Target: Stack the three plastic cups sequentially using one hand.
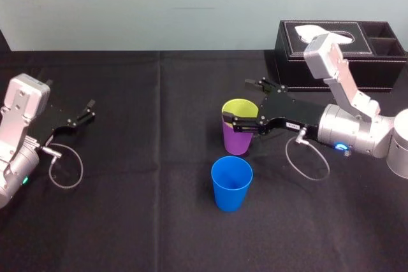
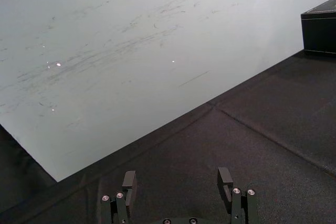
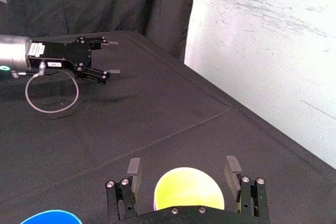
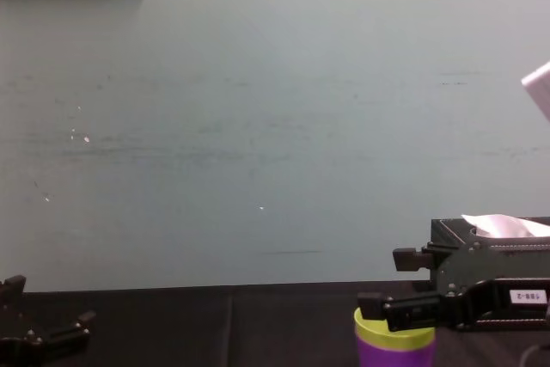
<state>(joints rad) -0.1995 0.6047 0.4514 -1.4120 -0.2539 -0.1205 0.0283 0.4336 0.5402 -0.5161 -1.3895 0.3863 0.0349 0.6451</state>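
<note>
The yellow-green cup (image 1: 240, 107) sits nested inside the purple cup (image 1: 237, 143) at the table's middle, both upright. In front of them the blue cup (image 1: 231, 183) stands alone, upright. My right gripper (image 1: 237, 100) reaches in from the right at rim height, open, one finger on each side of the yellow-green cup (image 3: 189, 190) with a small gap on both sides. The chest view shows the right gripper (image 4: 382, 283) level with the stack's top (image 4: 391, 333). My left gripper (image 1: 89, 110) is parked at the far left, open and holding nothing.
A black tissue box (image 1: 344, 52) stands at the back right, behind my right arm. A black cloth (image 1: 140, 221) covers the table, and a pale wall runs along its back edge. A loose cable loop (image 1: 309, 160) hangs under my right wrist.
</note>
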